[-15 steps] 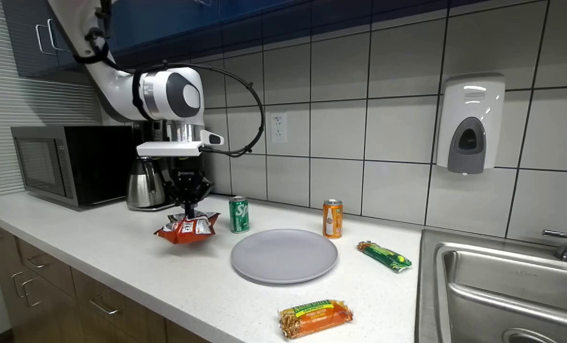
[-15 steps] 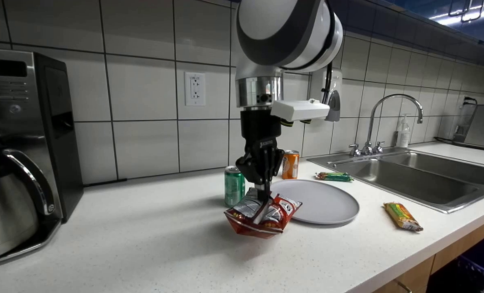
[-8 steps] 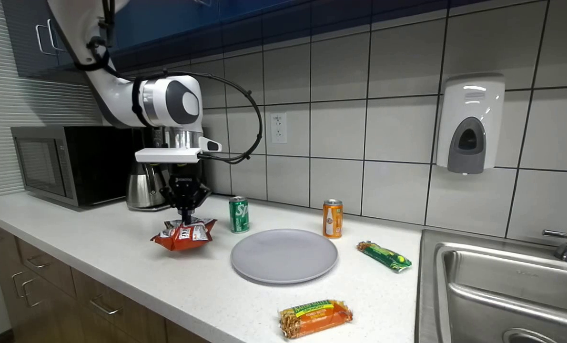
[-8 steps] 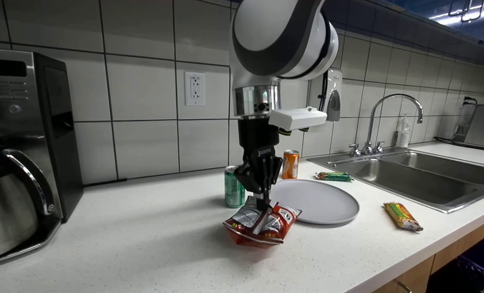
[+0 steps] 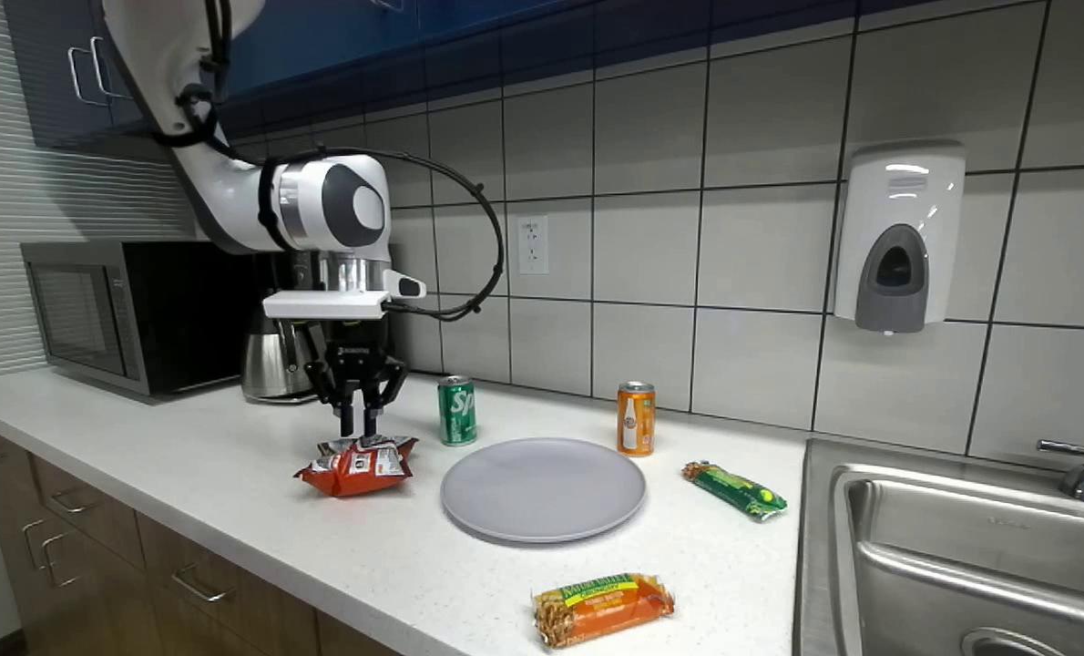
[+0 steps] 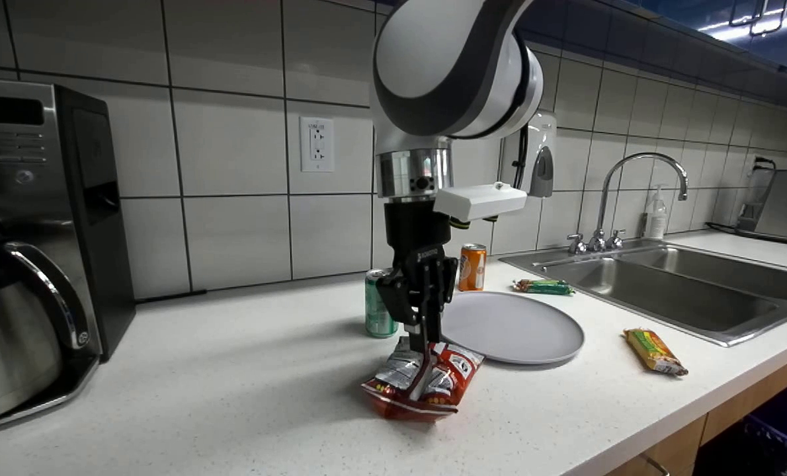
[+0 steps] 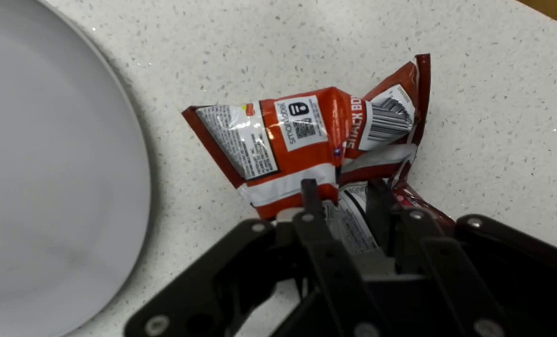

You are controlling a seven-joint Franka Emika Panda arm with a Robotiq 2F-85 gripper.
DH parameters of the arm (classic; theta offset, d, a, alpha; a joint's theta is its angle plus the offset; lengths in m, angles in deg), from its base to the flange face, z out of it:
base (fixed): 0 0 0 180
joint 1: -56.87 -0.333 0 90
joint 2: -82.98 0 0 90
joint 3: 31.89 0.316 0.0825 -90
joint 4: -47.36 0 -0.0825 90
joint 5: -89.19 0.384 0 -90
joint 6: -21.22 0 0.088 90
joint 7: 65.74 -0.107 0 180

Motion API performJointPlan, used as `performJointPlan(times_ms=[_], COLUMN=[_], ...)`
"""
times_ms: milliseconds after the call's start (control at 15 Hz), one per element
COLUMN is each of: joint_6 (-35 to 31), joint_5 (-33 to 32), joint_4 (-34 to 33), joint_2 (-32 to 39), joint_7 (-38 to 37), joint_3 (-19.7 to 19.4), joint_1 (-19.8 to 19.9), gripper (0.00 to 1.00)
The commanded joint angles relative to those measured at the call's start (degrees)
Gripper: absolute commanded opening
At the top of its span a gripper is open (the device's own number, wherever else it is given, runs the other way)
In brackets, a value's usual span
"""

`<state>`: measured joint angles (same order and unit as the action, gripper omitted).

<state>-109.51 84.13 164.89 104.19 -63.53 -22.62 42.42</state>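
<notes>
A red snack bag (image 5: 355, 478) with silver and white printed panels lies creased on the white counter; it also shows in the wrist view (image 7: 302, 140). My gripper (image 5: 358, 431) points straight down over it, with a visible gap between its fingers. In the wrist view the gripper (image 7: 343, 189) is open, its fingertips apart over the bag's creased middle. I cannot tell whether the fingertips still touch the bag. In an exterior view the gripper hides part of the bag (image 6: 456, 367). A grey plate (image 5: 542, 492) lies beside the bag, and a green can (image 5: 457, 415) stands behind it.
An orange can (image 5: 636, 421) stands behind the plate. A green-wrapped bar (image 5: 735, 490) and an orange-wrapped bar (image 5: 606, 609) lie on the counter towards the sink (image 5: 820, 547). A coffee maker (image 6: 96, 198) with a steel carafe (image 6: 10, 344) and a microwave (image 5: 191, 314) stand at the opposite end.
The gripper has lowered with the bag, which was held above the counter and now rests on it. The fingers have opened from being shut on the bag.
</notes>
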Motion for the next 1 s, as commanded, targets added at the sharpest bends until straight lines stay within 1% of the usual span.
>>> performJointPlan(times_ms=[0,267,333,400,933], joint_6=[1.79,1.42,1.33,1.25,0.85], joint_5=[-1.47,-1.37,-1.31,-1.20,-1.13], joint_4=[-1.21,-0.90,-0.85,-0.79,-0.16], joint_2=[-0.43,-1.45,-1.65,-1.88,-3.51], joint_7=[0.55,0.27,0.21,0.19,0.10], joint_3=[0.07,-0.31,-0.44,-0.59,-2.97], joint_1=[0.46,0.88,1.02,1.22,3.87], gripper=[0.63,0.94,0.99,1.00,1.00])
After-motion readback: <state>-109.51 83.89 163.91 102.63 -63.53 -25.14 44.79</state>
